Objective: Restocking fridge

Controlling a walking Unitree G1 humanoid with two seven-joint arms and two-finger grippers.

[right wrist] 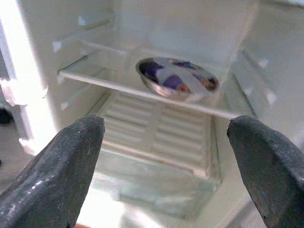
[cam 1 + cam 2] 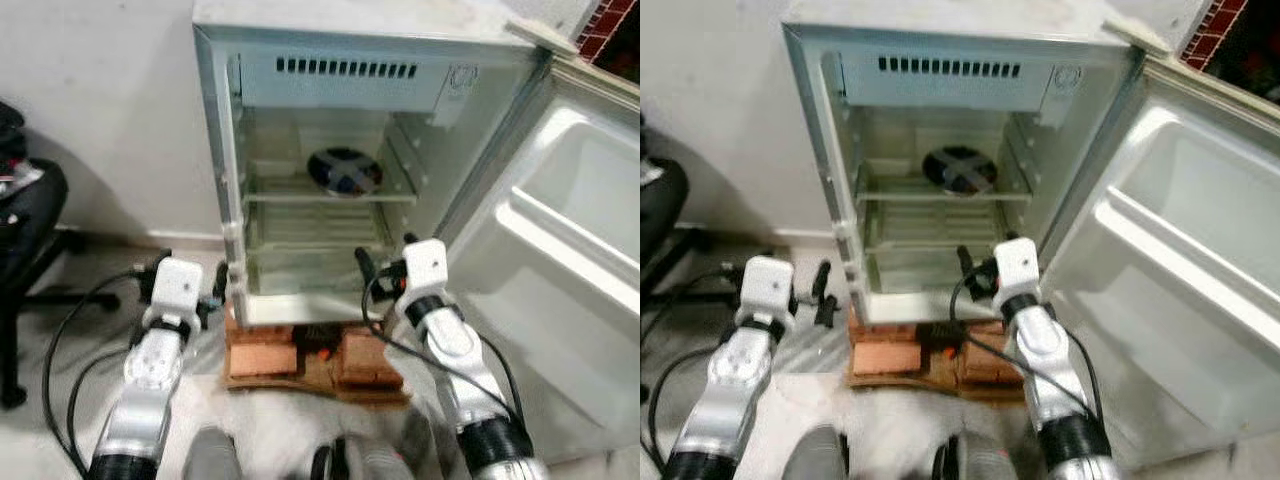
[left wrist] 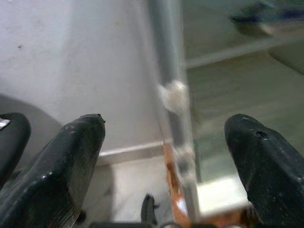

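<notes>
White wall [image 2: 110,120] backs a small fridge [image 2: 340,40] that stands on a low base of bricks [image 2: 262,358] on a pale floor [image 2: 810,400], with its door [image 2: 560,260] swung wide to the robot's right. One bowl [image 1: 176,78] with a dark, patterned inside sits on the upper glass shelf [image 1: 109,81]; one ribbed white shelf [image 1: 156,137] lies below it, and one row of vent slots [image 2: 345,68] runs across the top panel. Two door pockets are moulded into the door's inner face.

Two grippers are raised before the fridge. The right gripper [image 1: 166,156] is just in front of the open compartment, its two fingers [image 1: 61,166] spread wide with nothing between them; the bowl is ahead of it and higher, well apart. The left gripper [image 3: 166,161] is beside the fridge's left front edge [image 3: 168,71], also spread wide and bare, with the wall and a skirting strip [image 3: 128,152] ahead of it and the shelves beyond the edge.

One black office chair [image 2: 25,230] stands at the robot's far left, near the left arm. Black cables [image 2: 60,330] trail from both arms over the floor.
</notes>
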